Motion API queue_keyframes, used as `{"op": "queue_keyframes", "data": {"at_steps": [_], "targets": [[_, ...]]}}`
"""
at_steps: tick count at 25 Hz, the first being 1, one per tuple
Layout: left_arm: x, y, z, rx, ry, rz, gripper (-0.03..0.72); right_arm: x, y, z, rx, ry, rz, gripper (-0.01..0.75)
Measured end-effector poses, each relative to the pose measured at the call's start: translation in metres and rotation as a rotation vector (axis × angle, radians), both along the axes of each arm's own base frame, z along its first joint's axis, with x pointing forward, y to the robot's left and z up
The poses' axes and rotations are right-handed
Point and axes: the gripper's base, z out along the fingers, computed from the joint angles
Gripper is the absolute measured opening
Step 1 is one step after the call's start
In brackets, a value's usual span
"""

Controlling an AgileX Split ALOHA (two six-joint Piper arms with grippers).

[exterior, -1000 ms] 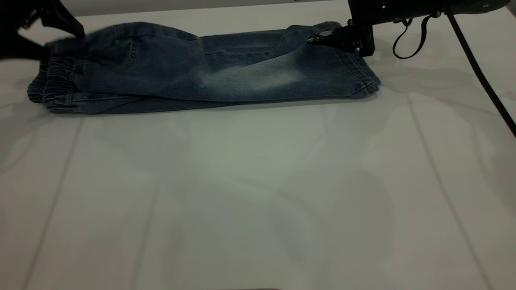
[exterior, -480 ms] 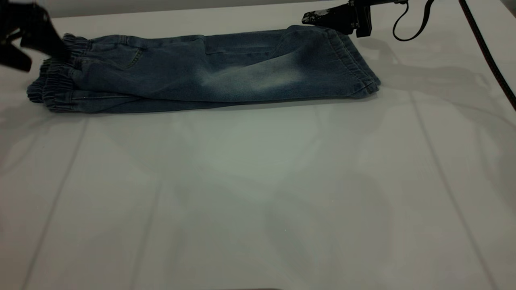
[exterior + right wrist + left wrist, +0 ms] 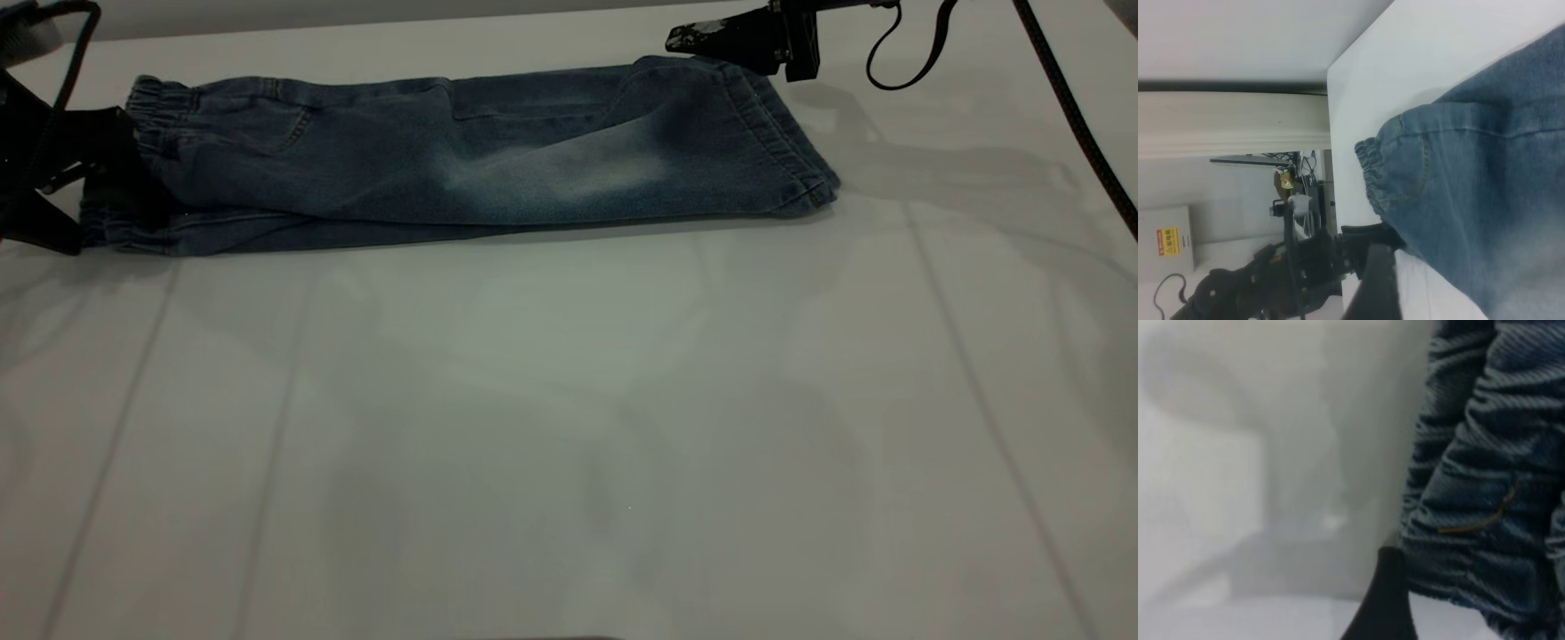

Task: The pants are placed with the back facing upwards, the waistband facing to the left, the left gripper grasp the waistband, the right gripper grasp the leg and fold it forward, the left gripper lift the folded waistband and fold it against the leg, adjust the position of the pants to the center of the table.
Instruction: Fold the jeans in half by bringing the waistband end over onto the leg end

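On the table's point(image 3: 569, 427) far side, your left gripper point(image 3: 107, 182) covers the pants' point(image 3: 480, 169) waistband point(image 3: 1471, 487); I cannot tell its grip.

Short blue denim pants point(image 3: 462, 169) folded lengthwise on glossy white-grey table point(image 3: 569, 427) | black left gripper point(image 3: 98, 178) at gathered elastic waistband point(image 3: 142, 116), denim against its jaws | black right gripper point(image 3: 702, 37), speckled finger, clear above faded leg point(image 3: 711, 151) hem.

Dim, soft shadows on the table point(image 3: 569, 427) — left wrist view blurred.
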Motion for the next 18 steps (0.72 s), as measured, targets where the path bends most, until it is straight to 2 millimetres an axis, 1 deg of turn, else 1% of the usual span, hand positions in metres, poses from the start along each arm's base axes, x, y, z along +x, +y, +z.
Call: {"op": "queue_keyframes", "data": {"at_steps": [3, 5, 6, 7, 10, 11, 14, 17, 18], "targets": [[0.003, 0.0, 0.0, -0.008, -0.021, 0.023, 0.578, -0.001, 0.0, 0.0, -0.006, -0.001, 0.009, 0.582], [0.004, 0.001, -0.001, -0.01, -0.031, 0.041, 0.527, -0.002, 0.001, -0.001, -0.014, 0.004, 0.019, 0.582], [0.004, 0.001, -0.001, -0.015, -0.033, 0.051, 0.477, -0.002, 0.004, -0.002, -0.02, 0.009, 0.027, 0.579], [0.004, 0.001, -0.002, -0.022, -0.033, 0.061, 0.411, -0.004, 0.007, -0.003, -0.026, 0.013, 0.036, 0.575], [0.005, 0.001, -0.002, -0.036, -0.034, 0.079, 0.176, -0.008, 0.026, -0.006, -0.056, 0.033, 0.063, 0.551], [0.005, 0.001, -0.001, -0.037, -0.038, 0.081, 0.136, -0.01, 0.035, -0.007, -0.075, 0.04, 0.073, 0.54], [0.005, 0.0, 0.008, -0.032, -0.057, 0.077, 0.12, -0.015, 0.059, -0.015, -0.166, 0.055, 0.076, 0.515], [0.006, -0.003, 0.032, -0.013, -0.109, 0.053, 0.12, -0.018, 0.083, -0.015, -0.247, 0.022, 0.104, 0.51], [0.007, -0.004, 0.044, -0.006, -0.138, 0.043, 0.12, -0.017, 0.092, -0.012, -0.267, -0.003, 0.12, 0.51]]}}
